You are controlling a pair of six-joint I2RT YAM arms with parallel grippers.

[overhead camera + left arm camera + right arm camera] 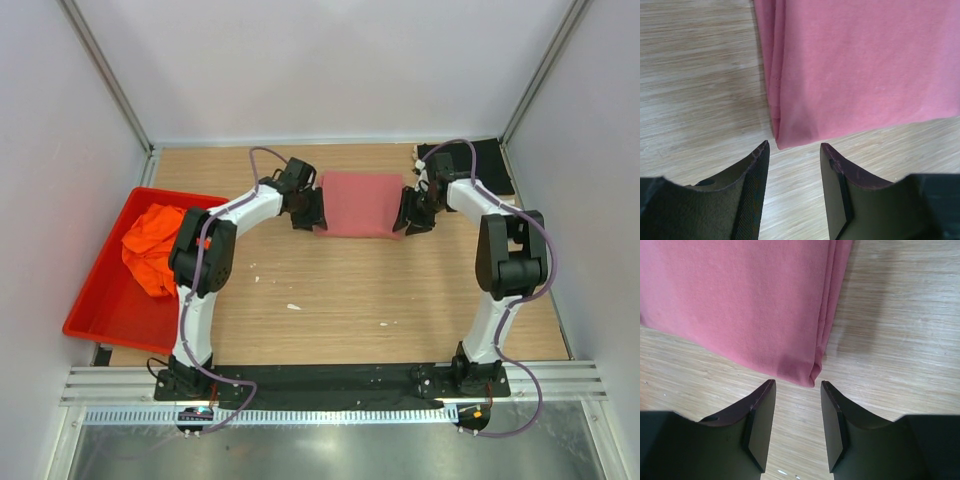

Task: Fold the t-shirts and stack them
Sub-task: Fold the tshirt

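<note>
A dusty rose-red t-shirt (359, 203) lies folded into a flat rectangle at the back middle of the table. My left gripper (310, 210) stands open at its near left corner (782, 140), nothing between the fingers. Open too, my right gripper (412, 213) is at the near right corner (810, 375), just off the cloth. A bright orange t-shirt (152, 246) lies crumpled in the red tray. A black t-shirt (480, 165) lies flat at the back right corner, partly behind the right arm.
The red plastic tray (105, 310) sits at the table's left edge. White enclosure walls close in the back and sides. A few small white specks (293, 306) lie on the wooden table in front of the folded shirt.
</note>
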